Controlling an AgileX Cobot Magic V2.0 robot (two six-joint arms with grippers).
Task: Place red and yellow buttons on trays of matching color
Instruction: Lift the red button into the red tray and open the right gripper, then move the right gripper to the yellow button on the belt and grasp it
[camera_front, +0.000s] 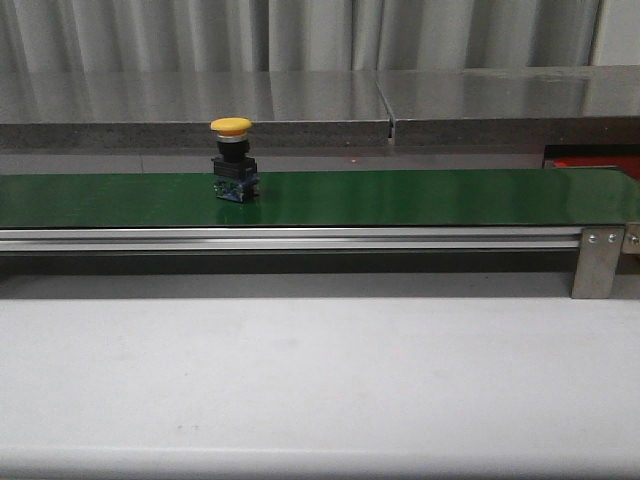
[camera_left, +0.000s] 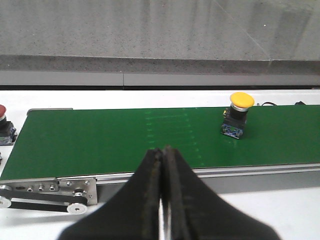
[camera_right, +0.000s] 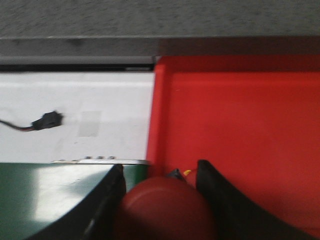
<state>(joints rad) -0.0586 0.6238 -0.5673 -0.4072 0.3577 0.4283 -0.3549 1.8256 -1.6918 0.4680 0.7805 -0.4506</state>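
Observation:
A yellow button (camera_front: 232, 160) stands upright on the green belt (camera_front: 400, 198), left of centre; it also shows in the left wrist view (camera_left: 239, 114). My left gripper (camera_left: 162, 150) is shut and empty, in front of the belt and left of that button. My right gripper (camera_right: 160, 167) is shut on a red button (camera_right: 162, 207), held at the belt's end over the near edge of the red tray (camera_right: 240, 115). A sliver of the red tray (camera_front: 595, 163) shows at the far right. A second red button (camera_left: 3, 127) sits off the belt's left end. No yellow tray is in view.
The belt runs on an aluminium frame with a bracket (camera_front: 597, 262) at its right end. A grey counter (camera_front: 300, 100) stands behind it. A black connector on a wire (camera_right: 48, 120) lies on the white table beside the red tray.

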